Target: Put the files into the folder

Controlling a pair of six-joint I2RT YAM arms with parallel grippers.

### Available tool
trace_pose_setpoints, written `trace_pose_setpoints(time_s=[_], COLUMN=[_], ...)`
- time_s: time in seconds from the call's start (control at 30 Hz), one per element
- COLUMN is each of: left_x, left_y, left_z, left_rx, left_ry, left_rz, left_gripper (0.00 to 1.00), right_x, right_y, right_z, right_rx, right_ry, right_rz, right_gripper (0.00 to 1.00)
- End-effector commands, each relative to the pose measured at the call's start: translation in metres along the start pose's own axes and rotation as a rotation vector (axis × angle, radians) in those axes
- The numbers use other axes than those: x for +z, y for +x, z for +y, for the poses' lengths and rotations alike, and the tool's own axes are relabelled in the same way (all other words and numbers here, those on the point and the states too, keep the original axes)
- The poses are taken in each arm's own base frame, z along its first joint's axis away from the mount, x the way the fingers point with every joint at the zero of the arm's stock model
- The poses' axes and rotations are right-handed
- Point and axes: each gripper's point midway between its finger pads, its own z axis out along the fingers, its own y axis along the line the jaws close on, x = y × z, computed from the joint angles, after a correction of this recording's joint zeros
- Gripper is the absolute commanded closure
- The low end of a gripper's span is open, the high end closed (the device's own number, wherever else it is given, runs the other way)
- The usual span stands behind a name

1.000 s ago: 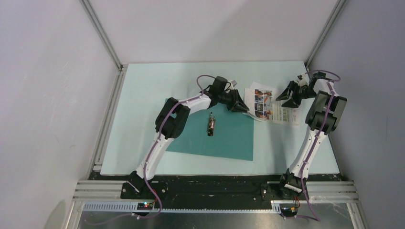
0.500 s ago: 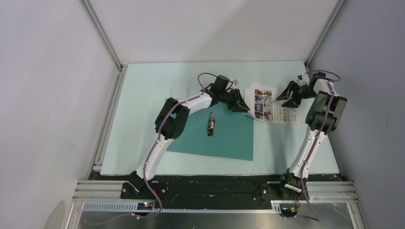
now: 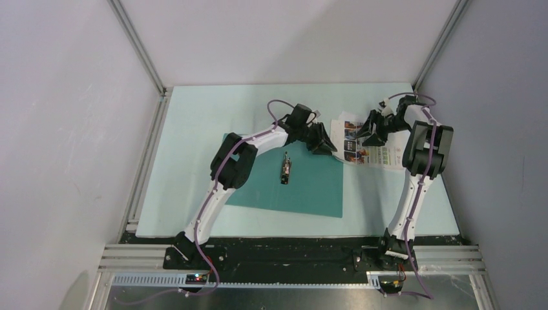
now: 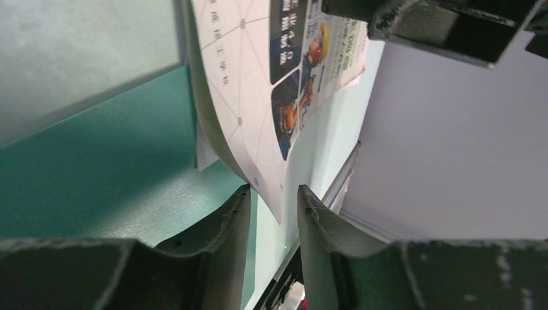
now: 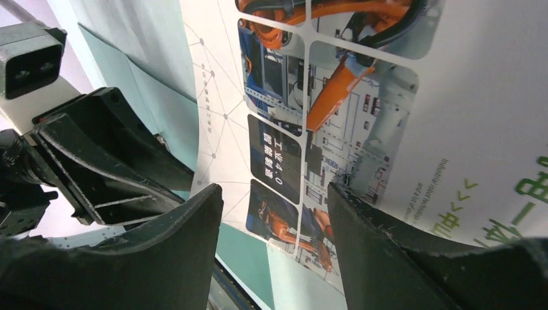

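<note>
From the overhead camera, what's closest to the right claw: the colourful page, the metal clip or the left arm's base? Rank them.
From the right claw:
1. Colourful page, directly beneath it.
2. Metal clip, leftward on the folder.
3. Left arm's base, near-left edge.

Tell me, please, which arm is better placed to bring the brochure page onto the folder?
Probably left. The left pincer straddles the lifted edge of the brochure page, beside the folder. The right pincer only hovers open above the page's photos.
</note>
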Motion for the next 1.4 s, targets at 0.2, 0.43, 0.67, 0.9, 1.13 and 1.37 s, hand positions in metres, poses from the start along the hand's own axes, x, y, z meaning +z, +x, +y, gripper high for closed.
trace_pose_setpoints(time_s=[0.2, 0.43, 0.67, 0.9, 1.13, 1.37], left_x=[-0.005, 0.005, 0.008, -0.023, -0.113, -0.195], left_y=[0.004, 0.012, 0.013, -0.009, -0.063, -0.105], left_z=[0.000, 0.009, -0.003, -0.036, -0.082, -0.071], left_rx=[-0.012, -0.053, -0.034, 0.070, 0.197, 0.170], left_ry=[-0.063, -0.073, -0.033, 0.044, 0.152, 0.144], left_rz=[-0.040, -0.013, 0.000, -0.039, -0.164, -0.309], left_gripper=[0.63, 0.68, 0.94, 1.00, 1.00, 1.00], right_x=[0.004, 0.013, 0.017, -0.009, -0.083, -0.100], right_y=[0.007, 0.006, 0.008, -0.021, -0.036, 0.025], right_z=[-0.010, 0.001, 0.003, 0.035, 0.117, 0.182], right_rx=[0.017, 0.018, 0.015, -0.071, -0.229, -0.318], right_ry=[0.049, 0.033, 0.032, 0.006, 0.075, 0.176], right_rz=[0.011, 0.020, 0.029, -0.064, -0.239, -0.234], right_gripper=[0.34, 0.34, 0.34, 0.35, 0.32, 0.27])
